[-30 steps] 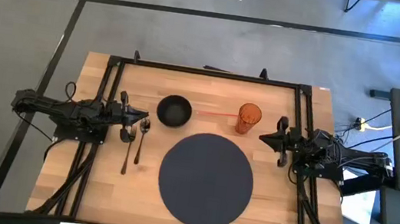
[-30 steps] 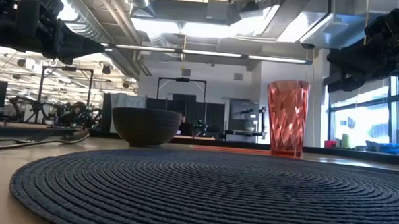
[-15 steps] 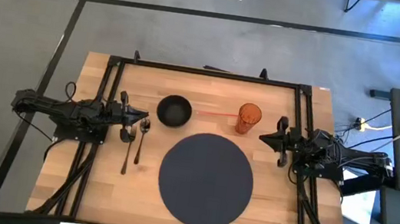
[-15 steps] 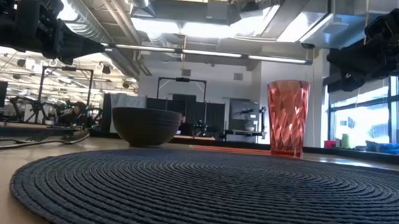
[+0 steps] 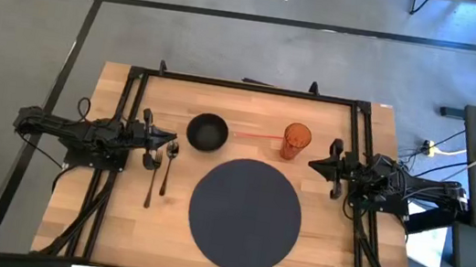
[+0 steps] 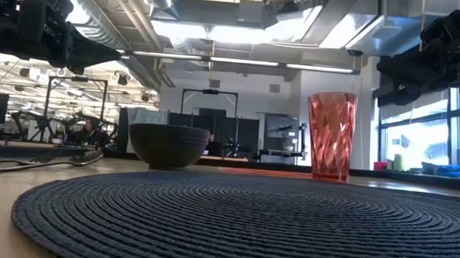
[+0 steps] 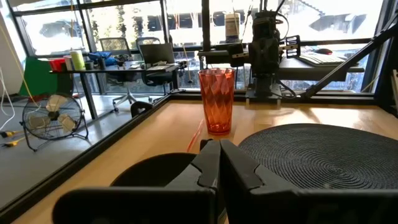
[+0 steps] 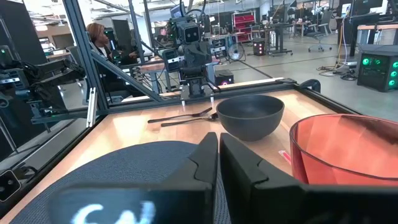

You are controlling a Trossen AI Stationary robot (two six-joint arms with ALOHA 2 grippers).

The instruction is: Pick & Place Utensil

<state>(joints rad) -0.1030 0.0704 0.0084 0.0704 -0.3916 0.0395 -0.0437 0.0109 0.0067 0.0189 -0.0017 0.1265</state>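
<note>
Two metal utensils [image 5: 158,176] lie flat and side by side on the wooden table, left of the dark round placemat [image 5: 245,214]; their heads point to the far edge. In the right wrist view the utensils [image 8: 185,116] lie to the left of the black bowl [image 8: 250,115]. My left gripper [image 5: 167,143] hangs level above the utensil heads, shut, holding nothing. My right gripper [image 5: 311,164] hangs level at the table's right side beside the orange cup [image 5: 296,142], shut and empty. The shut fingers show in both wrist views: left gripper [image 7: 219,157], right gripper [image 8: 218,155].
The black bowl [image 5: 208,132] and the orange cup stand on the table beyond the placemat, the bowl left, the cup right. A black frame [image 5: 244,85] runs around the table's edges. A person [image 8: 99,38] sits beyond the table, behind the left arm.
</note>
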